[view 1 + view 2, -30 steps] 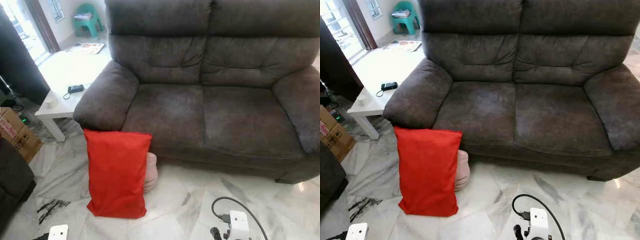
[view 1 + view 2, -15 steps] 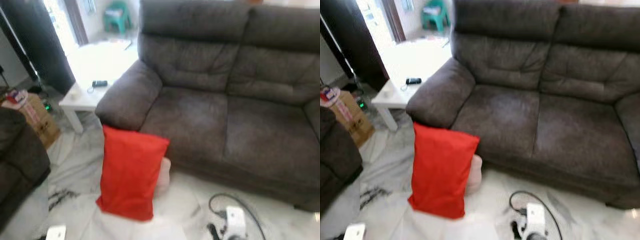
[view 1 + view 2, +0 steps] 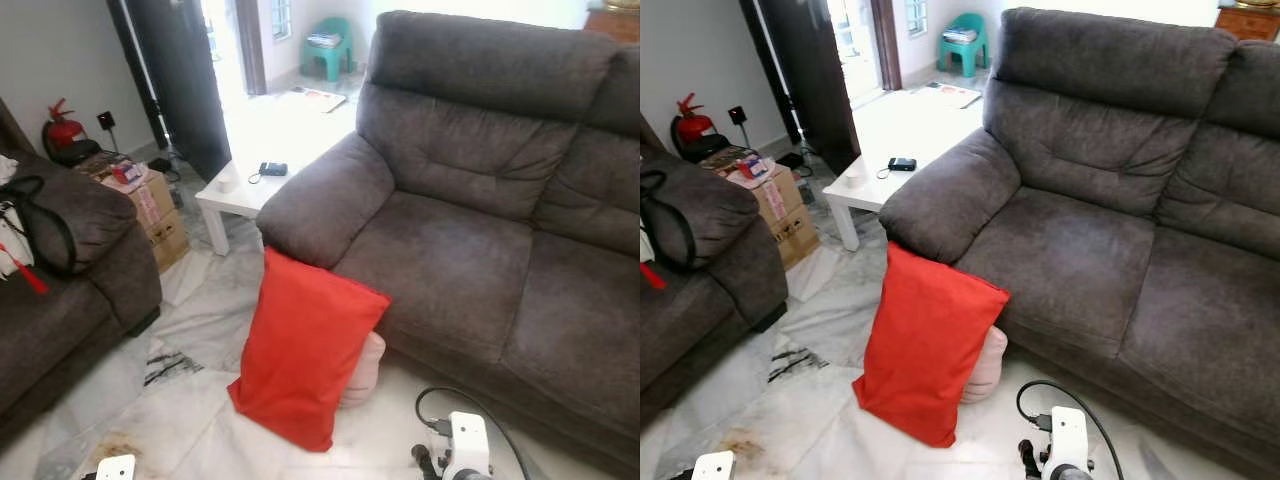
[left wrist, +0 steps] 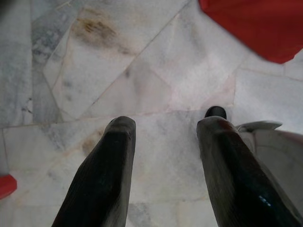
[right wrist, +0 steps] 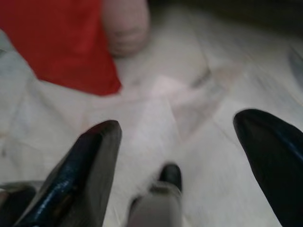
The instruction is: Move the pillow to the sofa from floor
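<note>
Pillow (image 3: 305,350), red, stands on the floor (image 3: 190,400) leaning against the sofa (image 3: 470,240) front below its armrest. Left wrist view: left gripper (image 4: 163,132) spread above bare tiles. Right wrist view: right gripper (image 5: 184,142) spread wide, pillow ahead.

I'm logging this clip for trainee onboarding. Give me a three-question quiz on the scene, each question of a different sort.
1. True or false: the red pillow already lies on the sofa seat.
2. What is tucked behind the red pillow? A) a pale pink cushion B) a cardboard box C) a shoe
3. Fill in: the fingers of the left tool stand ____ above the marble floor.

Key: 1 false, it stands on the floor leaning against the sofa's front by the armrest; 2 A; 3 apart, holding nothing. The right tool is open too.
</note>
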You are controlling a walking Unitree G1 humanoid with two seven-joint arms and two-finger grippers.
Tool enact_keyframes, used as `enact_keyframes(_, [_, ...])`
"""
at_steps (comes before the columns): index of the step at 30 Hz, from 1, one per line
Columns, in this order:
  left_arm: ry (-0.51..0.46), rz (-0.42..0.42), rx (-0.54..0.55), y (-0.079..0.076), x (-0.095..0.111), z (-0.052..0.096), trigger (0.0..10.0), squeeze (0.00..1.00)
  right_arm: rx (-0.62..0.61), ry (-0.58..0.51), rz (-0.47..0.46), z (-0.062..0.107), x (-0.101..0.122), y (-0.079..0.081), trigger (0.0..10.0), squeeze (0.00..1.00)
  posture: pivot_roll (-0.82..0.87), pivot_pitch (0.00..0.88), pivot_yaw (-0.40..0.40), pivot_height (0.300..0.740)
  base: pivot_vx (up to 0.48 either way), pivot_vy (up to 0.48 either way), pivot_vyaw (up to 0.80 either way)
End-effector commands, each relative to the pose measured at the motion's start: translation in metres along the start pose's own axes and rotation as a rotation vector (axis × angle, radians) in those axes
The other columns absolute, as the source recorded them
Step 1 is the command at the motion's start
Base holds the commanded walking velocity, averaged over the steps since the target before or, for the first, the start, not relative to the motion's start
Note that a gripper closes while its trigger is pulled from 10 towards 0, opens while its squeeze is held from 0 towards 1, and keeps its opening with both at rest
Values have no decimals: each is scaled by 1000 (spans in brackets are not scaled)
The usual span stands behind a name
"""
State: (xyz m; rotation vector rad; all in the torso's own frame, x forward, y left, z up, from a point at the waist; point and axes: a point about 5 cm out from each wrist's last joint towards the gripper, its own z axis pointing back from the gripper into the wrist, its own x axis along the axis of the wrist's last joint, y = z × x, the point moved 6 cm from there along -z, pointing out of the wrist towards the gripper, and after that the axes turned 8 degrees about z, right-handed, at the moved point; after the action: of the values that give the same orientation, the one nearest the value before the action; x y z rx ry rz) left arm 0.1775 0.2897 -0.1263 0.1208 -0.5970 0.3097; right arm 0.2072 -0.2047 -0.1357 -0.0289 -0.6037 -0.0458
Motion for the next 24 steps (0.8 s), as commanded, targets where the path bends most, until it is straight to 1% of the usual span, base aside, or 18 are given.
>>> enact_keyframes(1, [-10,9,5,1,3,0,10000,0,-2,-9,-20,0,2,1,10000,0,1,0,17,740,0,0,0])
enact_keyframes(6, [-11,15,4,1,3,0,10000,0,2,-3,-15,0,1,1,10000,0,0,0,20,740,0,0,0])
enact_keyframes(19, [-5,16,1,1,1,0,10000,0,14,4,31,0,0,2,10000,0,-4,0,21,740,311,0,0])
enact_keyframes(22, [-5,17,1,1,1,0,10000,0,14,4,27,0,0,2,10000,0,-5,0,21,740,337,0,0])
enact_keyframes(24, [-5,16,0,1,1,0,10000,0,10,4,5,0,0,2,10000,0,-2,0,19,740,341,0,0])
